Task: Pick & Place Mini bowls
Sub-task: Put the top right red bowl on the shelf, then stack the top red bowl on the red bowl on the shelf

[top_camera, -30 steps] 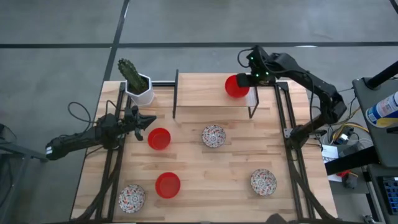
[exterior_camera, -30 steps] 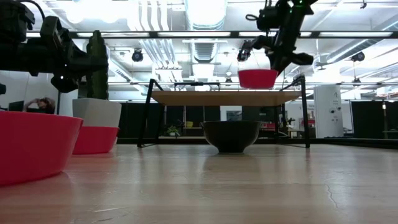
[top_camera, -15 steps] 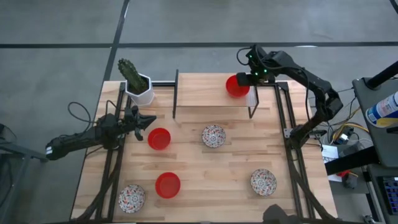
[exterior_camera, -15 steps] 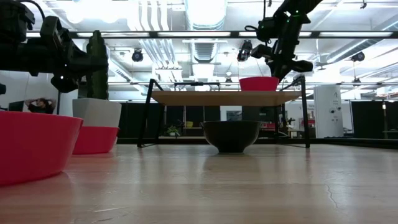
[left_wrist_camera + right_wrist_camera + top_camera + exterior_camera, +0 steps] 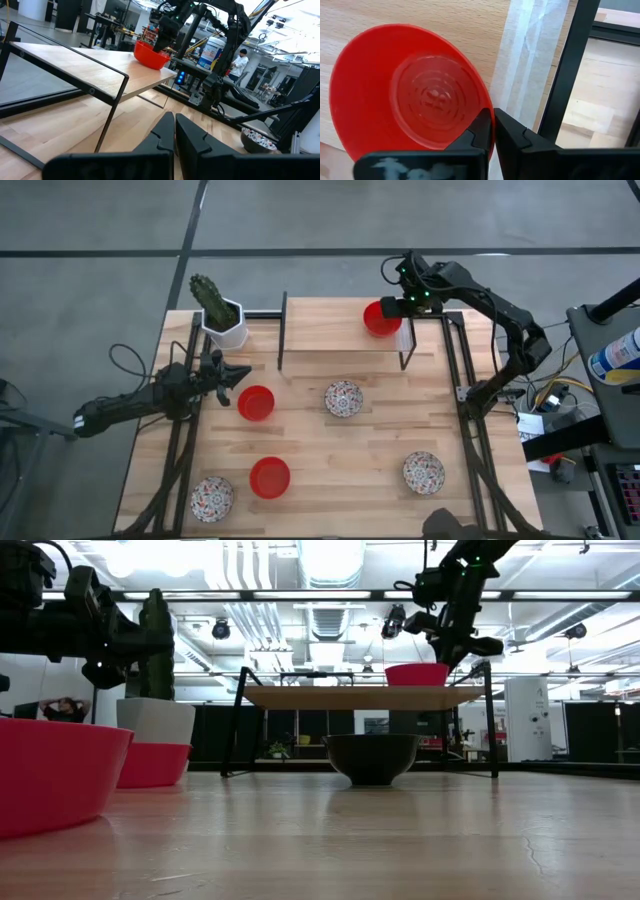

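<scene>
Right tool (image 5: 397, 307) is closed on the rim of the red bowl (image 5: 378, 319), upper centre-right of the high view, on the shelf (image 5: 320, 328). Judged light, rigid, glossy, likely slippery and breakable; the rim is the hold. Left tool (image 5: 232, 376) waits closed, empty.

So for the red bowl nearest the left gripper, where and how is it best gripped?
Probably by its rim. The red bowl sits upright and open, so one finger can go inside and one outside. Come from above on the side nearest the left gripper, which is shut beside it.
</scene>
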### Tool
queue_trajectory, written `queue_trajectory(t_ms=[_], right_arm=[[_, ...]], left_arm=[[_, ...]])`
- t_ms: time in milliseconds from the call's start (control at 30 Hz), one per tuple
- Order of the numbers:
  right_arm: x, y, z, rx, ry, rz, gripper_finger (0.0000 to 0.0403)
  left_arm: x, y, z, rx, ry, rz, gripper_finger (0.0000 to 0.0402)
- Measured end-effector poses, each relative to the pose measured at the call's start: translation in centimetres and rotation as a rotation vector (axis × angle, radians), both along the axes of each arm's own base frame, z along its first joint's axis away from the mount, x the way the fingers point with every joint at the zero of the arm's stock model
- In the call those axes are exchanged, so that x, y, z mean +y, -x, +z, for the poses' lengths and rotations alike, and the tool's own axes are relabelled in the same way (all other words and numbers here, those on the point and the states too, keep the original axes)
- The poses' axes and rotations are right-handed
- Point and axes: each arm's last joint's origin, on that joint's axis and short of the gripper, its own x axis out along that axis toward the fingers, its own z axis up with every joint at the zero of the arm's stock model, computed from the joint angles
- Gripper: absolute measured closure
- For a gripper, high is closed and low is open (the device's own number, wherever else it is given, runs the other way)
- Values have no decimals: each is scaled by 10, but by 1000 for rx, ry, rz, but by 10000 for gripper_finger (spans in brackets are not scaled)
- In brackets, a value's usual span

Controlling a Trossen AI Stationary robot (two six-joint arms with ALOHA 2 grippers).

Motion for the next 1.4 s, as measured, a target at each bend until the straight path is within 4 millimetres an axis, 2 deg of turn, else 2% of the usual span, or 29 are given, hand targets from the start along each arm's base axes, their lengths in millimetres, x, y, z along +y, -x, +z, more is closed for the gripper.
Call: queue_trajectory(t_ms=[433,800,1067,1400], right_arm=[[1,1,3,-5,19,21,313],[9,6,31,-71,94,30,299],[31,9,50,-140,130,60,310],[71,-3,67,-210,164,188,330]], left_arm=[[0,0,0,0,0,0,392],[0,0,0,0,0,0,392],[0,0,0,0,0,0,392],[0,0,0,0,0,0,392]])
